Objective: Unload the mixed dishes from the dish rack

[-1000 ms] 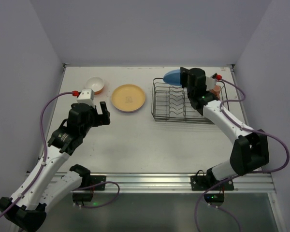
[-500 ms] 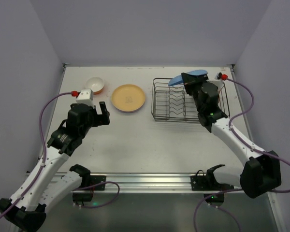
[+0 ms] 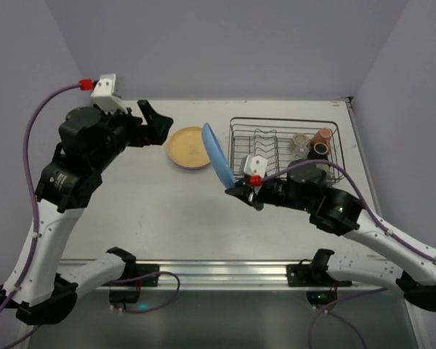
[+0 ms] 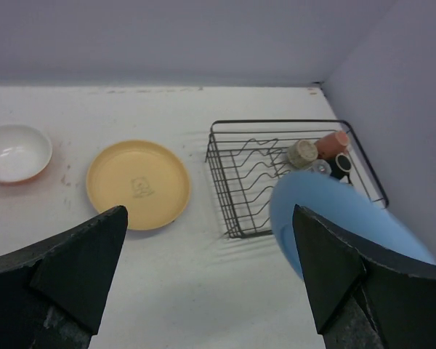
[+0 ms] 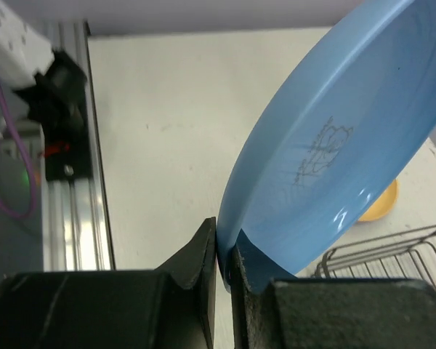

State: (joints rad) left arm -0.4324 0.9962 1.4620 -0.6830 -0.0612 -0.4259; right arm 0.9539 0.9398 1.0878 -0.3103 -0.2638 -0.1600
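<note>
One blue plate (image 3: 218, 156), pinched in the right claw (image 3: 233, 188), has left the dish rack (image 3: 276, 179); left claw (image 4: 211, 276) gapes higher.

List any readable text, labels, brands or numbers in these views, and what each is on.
No text can be read in any view.
blue plate: dark printed line motif on its face in the right wrist view; any lettering in it is too small to read.
tan plate: faint central motif, too small to read.
</note>
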